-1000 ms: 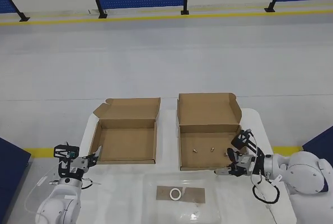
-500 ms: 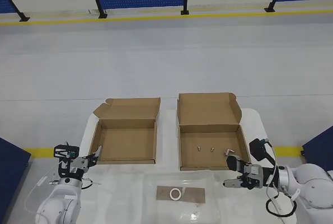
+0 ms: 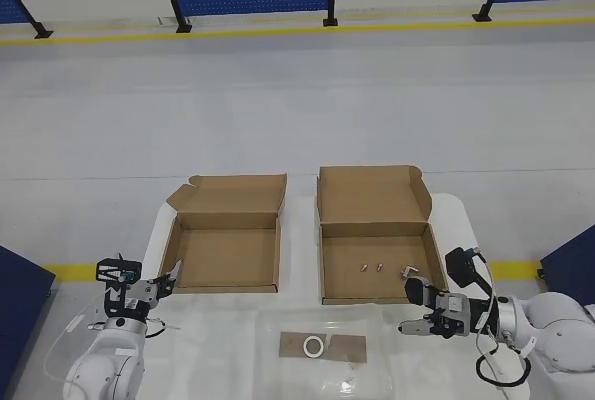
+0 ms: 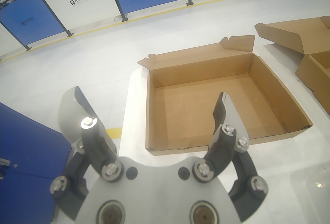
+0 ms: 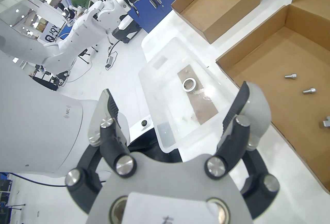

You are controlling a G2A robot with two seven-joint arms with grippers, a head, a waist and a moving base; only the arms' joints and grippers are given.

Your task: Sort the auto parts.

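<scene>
While the right gripper hangs wide open and empty just off the front corner of the right box, exactly where it sat half a second ago, the small metal part lies inside near the right wall. One bolt has rolled closer to the second bolt, and they're nearly side by side now! Over by the left box, the left gripper hasn't budged, fingers spread, holding nothing. A ring lies in the clear tray.

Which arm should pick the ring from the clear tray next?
Right, probably: the right tool, open, faces the ring and sits nearer; the left tool points at the empty left box.
</scene>
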